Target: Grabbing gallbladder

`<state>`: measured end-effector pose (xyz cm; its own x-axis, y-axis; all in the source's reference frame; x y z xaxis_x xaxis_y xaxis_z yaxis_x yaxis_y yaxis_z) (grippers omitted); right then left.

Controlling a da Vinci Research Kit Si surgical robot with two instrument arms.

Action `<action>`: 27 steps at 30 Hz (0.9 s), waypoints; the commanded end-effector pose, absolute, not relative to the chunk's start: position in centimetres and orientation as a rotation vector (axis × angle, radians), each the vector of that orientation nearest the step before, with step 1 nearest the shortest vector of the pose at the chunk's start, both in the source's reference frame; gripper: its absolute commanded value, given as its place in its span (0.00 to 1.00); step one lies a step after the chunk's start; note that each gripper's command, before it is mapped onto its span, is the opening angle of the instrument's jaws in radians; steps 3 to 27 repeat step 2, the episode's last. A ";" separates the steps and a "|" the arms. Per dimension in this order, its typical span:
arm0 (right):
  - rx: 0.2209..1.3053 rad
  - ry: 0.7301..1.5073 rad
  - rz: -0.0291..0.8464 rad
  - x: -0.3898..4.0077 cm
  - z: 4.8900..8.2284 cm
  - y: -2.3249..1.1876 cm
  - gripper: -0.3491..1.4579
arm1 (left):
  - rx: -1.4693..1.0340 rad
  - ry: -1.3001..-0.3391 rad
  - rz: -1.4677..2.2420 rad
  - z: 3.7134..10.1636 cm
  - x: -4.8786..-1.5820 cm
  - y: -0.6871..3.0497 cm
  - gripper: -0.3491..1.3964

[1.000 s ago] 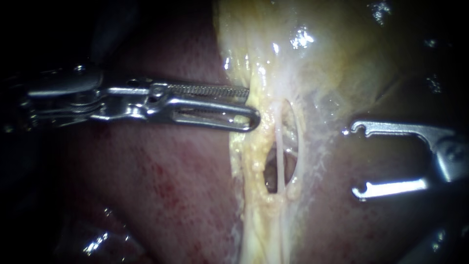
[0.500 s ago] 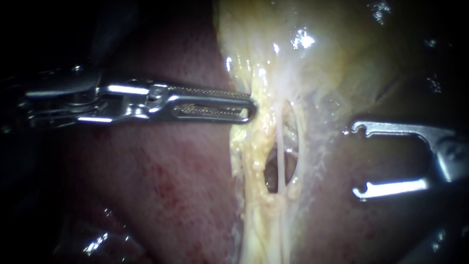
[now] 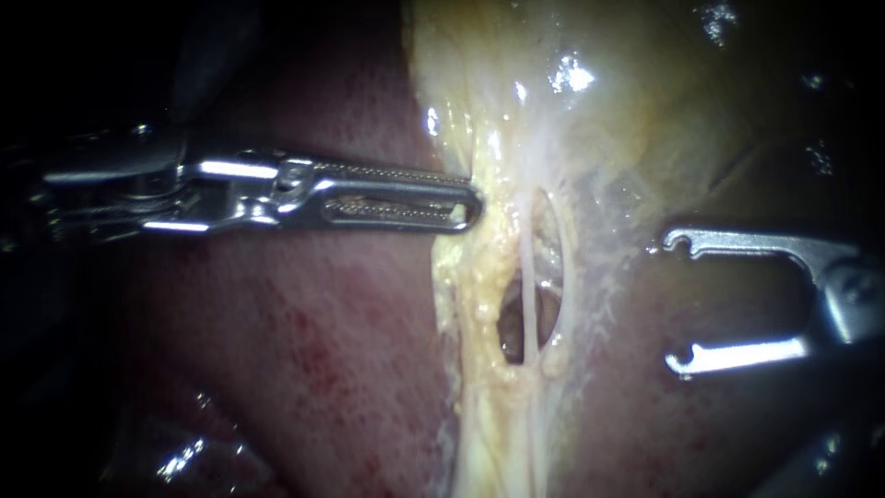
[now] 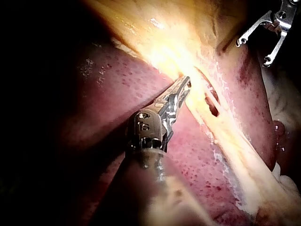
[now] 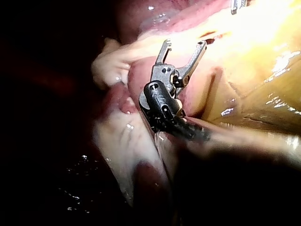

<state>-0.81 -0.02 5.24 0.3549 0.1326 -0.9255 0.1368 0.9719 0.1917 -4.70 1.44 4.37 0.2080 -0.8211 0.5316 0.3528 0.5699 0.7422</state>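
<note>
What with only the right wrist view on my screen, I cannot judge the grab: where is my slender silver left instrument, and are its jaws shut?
Observer: In the endoscope view your left instrument lies across the dark red liver. Its slotted jaws are shut on the edge of the pale yellow tissue band below the yellow-green gallbladder.
Operator: What lies just past that edge?
Observer: An oval hole in the band, with a thin white tube running lengthwise across it.
Operator: Where does my right instrument stand relative to that hole?
Observer: The right instrument is on the opposite side of the hole from the left one. Its jaws are open, with the tips short of the band.
</note>
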 end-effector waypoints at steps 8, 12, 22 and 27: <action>0.253 1.212 -0.003 -0.81 5.24 -0.02 0.52 | 0.527 -1.072 -0.871 4.36 -4.70 1.45 0.00; 0.253 1.212 -0.003 -0.81 5.24 -0.02 0.52 | 0.527 -1.072 -0.871 4.36 -4.70 1.45 0.00; 0.253 1.212 -0.003 -0.81 5.24 -0.02 0.52 | 0.527 -1.072 -0.871 4.36 -4.70 1.45 0.00; 0.253 1.212 -0.003 -0.81 5.24 -0.02 0.52 | 0.527 -1.072 -0.871 4.36 -4.70 1.45 0.00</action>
